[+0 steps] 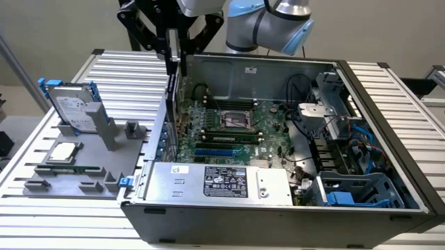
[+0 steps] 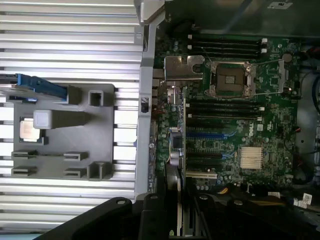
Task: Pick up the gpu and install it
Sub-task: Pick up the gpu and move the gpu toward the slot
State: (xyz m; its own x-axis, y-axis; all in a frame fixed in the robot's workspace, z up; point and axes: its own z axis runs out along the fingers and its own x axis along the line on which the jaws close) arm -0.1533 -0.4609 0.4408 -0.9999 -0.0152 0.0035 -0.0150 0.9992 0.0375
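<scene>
Ribbed metal table carries an open computer case. Upper left of centre in the exterior view, the gripper pinches the gpu, which hangs on edge above the motherboard. In the wrist view, fingers clamp the card, which extends beyond them over the slots.

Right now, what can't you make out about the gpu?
- Slot under the gpu: wrist view, the card's own edge covers it.
- Height of the gpu's lower edge: exterior view, lost against the case wall.
- Where the gripper grips the card: wrist view, cut off by the frame edge.
</scene>
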